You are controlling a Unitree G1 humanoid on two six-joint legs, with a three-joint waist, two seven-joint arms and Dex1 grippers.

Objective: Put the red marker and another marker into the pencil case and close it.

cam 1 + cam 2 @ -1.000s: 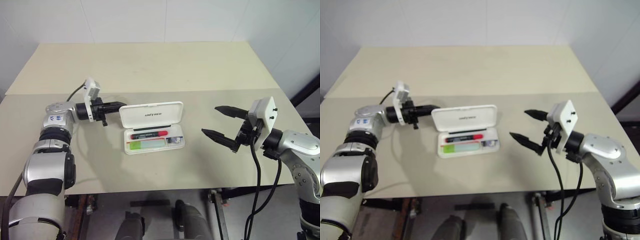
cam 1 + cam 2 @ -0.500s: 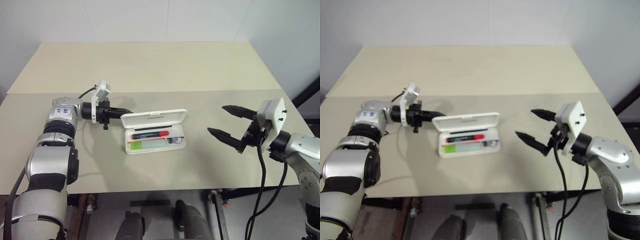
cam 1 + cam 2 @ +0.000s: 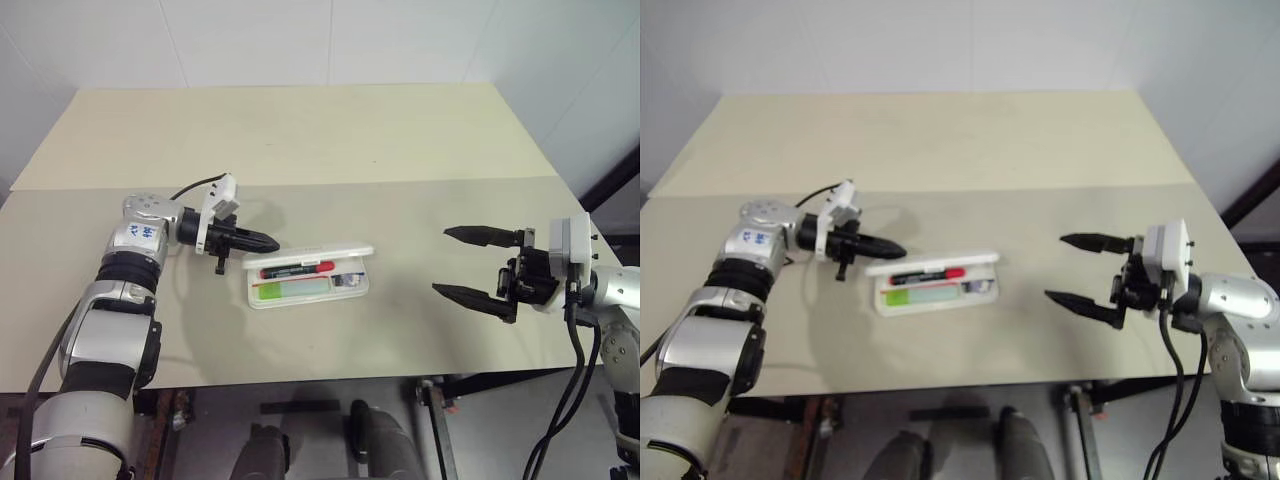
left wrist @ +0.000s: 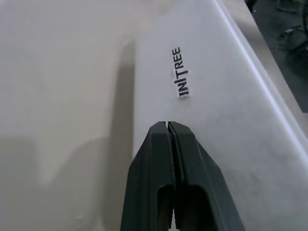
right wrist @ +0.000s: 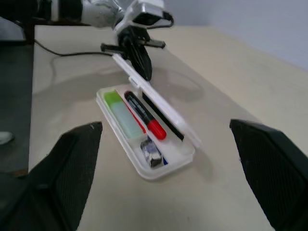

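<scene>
My left claw [image 3: 268, 243], pinched together, rests atop the half-lowered lid of the pencil case [image 3: 308, 275], far nearer than my spread right claw [image 3: 458, 262].

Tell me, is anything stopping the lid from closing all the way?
Nothing visible. The red marker and green highlighter lie flat inside the case; the shut left gripper presses on the half-lowered lid.

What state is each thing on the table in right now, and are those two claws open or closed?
Pencil case: lid half lowered, not yet shut.
Red marker: lying inside the case.
Green highlighter: lying inside the case, beside the marker.
Left gripper: shut, tip against the lid.
Right gripper: open, holding nothing, apart from the case.
</scene>
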